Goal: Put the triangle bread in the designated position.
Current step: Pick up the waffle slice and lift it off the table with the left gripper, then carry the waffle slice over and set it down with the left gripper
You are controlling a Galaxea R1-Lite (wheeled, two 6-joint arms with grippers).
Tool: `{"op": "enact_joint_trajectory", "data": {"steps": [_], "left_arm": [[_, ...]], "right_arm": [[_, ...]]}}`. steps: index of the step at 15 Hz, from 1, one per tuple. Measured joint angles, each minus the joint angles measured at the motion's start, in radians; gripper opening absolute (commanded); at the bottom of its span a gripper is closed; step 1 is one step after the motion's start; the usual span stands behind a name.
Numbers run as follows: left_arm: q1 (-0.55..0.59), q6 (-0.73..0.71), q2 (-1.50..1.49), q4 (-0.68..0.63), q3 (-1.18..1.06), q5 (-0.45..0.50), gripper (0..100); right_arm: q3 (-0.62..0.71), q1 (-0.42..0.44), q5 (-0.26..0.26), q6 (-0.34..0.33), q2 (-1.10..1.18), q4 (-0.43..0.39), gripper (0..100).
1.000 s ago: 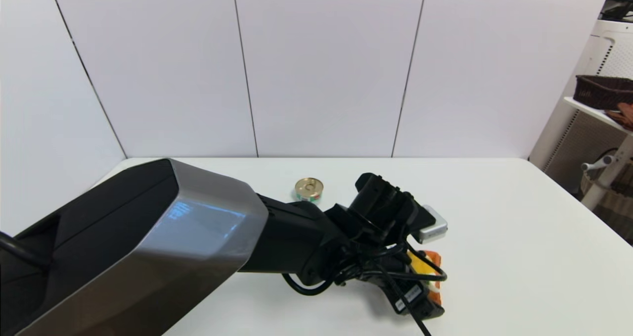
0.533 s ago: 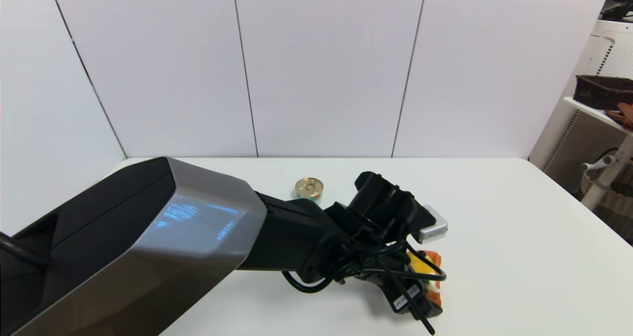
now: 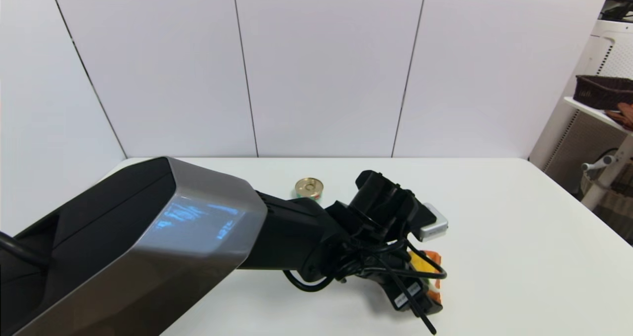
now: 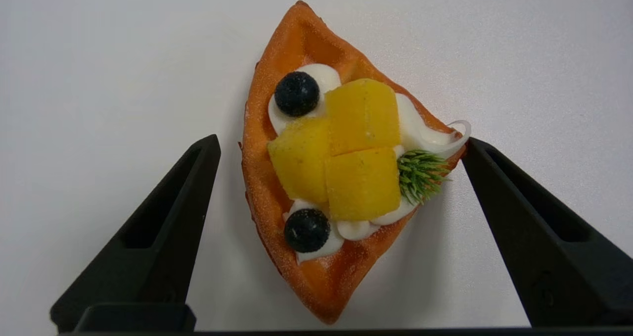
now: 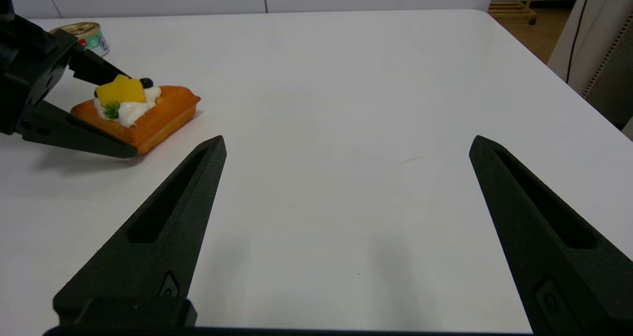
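The triangle bread point(image 3: 431, 258) point(image 4: 341, 168) point(image 5: 143, 113), an orange-brown wedge with yellow cubes, white cream, two dark berries and a green sprig, lies flat on the white table point(image 3: 504, 237). My left gripper point(image 3: 426, 276) point(image 4: 341, 143) point(image 5: 131, 114) is down over it, open, with one finger on each side. One fingertip touches the cream edge by the sprig; the other stands a small gap off the crust. My right gripper point(image 5: 346, 143) hovers open and empty low over the table, to the right of the bread, outside the head view.
A small round gold-lidded tin can point(image 3: 309, 188) point(image 5: 84, 34) stands behind the left wrist. The table's right edge point(image 3: 583, 212) borders a shelf with a dark basket point(image 3: 601, 91). My left arm's large grey link point(image 3: 148, 247) blocks the table's near left.
The left wrist has shifted very slightly over the bread; the bread and the tin can have not moved.
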State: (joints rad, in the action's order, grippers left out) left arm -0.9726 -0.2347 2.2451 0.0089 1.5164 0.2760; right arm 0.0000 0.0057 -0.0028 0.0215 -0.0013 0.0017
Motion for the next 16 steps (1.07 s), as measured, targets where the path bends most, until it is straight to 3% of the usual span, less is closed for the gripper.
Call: {"op": "enact_joint_trajectory", "data": {"steps": [16], "left_arm": [[0.053, -0.031, -0.087, 0.039, -0.023, 0.000, 0]], "right_arm": [[0.000, 0.000, 0.000, 0.000, 0.000, 0.000, 100]]}}
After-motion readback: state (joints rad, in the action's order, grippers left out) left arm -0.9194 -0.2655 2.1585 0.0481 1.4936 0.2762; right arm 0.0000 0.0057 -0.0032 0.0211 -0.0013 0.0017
